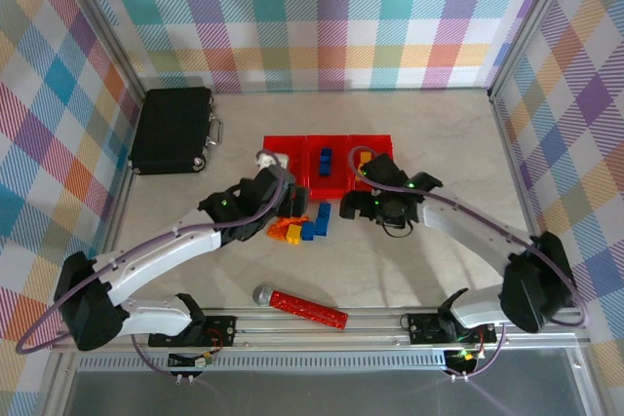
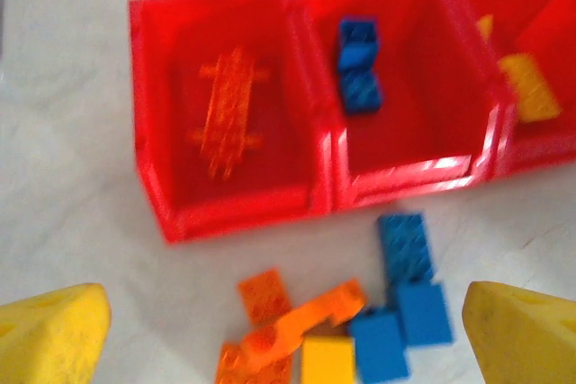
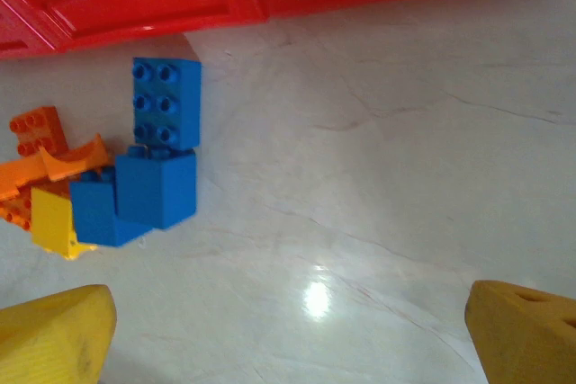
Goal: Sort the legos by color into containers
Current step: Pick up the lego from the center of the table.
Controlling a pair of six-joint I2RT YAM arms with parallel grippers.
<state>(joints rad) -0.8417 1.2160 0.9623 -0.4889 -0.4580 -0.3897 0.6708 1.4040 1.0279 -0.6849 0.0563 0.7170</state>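
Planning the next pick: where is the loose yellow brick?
In the left wrist view, the yellow brick lies in front of the bins, between orange pieces and blue bricks.

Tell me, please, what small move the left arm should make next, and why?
Probably lower the open left gripper onto the orange brick in the loose pile: it lies unsorted, and the left bin already holds an orange piece.
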